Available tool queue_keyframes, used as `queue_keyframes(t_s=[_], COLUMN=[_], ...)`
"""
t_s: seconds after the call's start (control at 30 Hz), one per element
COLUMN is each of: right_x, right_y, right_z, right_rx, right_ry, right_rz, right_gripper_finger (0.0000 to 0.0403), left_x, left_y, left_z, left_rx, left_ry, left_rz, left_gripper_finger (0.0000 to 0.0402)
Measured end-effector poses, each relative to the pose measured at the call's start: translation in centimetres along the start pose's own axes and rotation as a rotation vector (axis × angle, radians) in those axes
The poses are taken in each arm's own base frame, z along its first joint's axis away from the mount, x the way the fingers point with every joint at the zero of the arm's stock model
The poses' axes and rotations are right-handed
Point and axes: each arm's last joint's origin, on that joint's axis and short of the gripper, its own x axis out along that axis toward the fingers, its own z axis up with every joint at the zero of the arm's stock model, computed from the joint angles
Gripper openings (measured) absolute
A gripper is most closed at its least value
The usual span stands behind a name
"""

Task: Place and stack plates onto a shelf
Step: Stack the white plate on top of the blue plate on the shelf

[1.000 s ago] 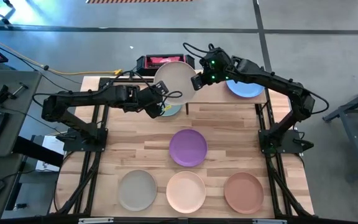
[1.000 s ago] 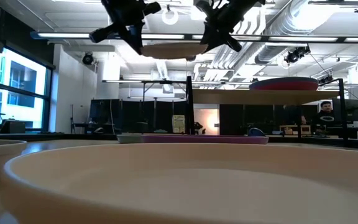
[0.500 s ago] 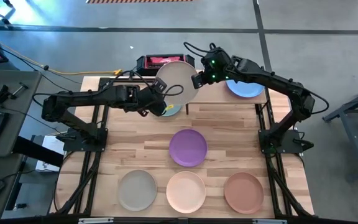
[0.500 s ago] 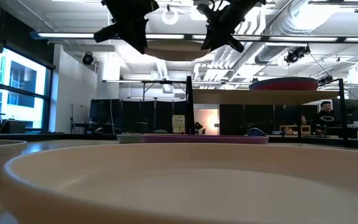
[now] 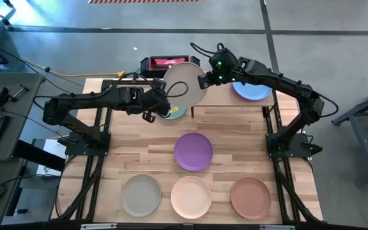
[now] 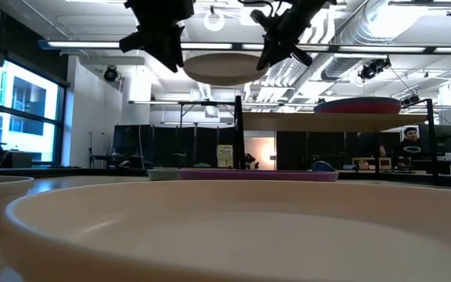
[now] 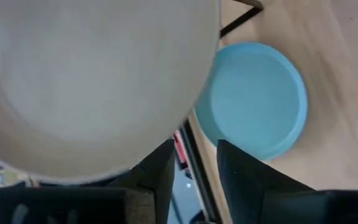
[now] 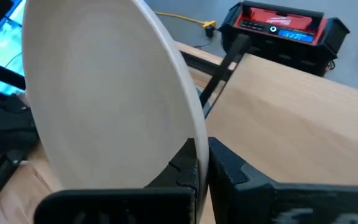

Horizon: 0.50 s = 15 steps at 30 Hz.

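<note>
Teal plate [image 7: 253,99] (hidden overhead) under cream plate [image 7: 86,74]

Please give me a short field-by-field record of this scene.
held item: round cream matte plate, in the air above the shelf's left end
right tool: shut on that plate's rim
left tool: open, beside the plate
shelf: light-wood board; blue plate on it
under shelf: pale teal plate
tabletop: purple, grey-beige, peach, terracotta plates
</note>
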Motion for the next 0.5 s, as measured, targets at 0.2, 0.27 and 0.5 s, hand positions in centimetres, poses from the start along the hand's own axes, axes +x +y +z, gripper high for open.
queue_keyframes(t_s=[0.2, 0.27, 0.5], right_x=[-1.2, -1.8, -4.9], right_y=[-0.9, -1.3, -3.3], right_z=[0.1, 0.0, -0.2], right_rx=[0.012, 0.012, 0.019], right_ry=[0.008, 0.019, 0.056], right_rz=[-0.045, -0.059, -0.121], right_gripper_finger=[0.0, 0.0, 0.0], left_x=[0.0, 0.0, 0.1], left_y=[0.0, 0.2, 0.8], left_z=[-0.3, -0.6, -2.7], left_rx=[-0.156, -0.212, -0.424], left_ry=[0.012, 0.02, 0.063], left_rz=[-0.009, -0.01, -0.085], left_gripper_finger=[0.0126, 0.0126, 0.0125])
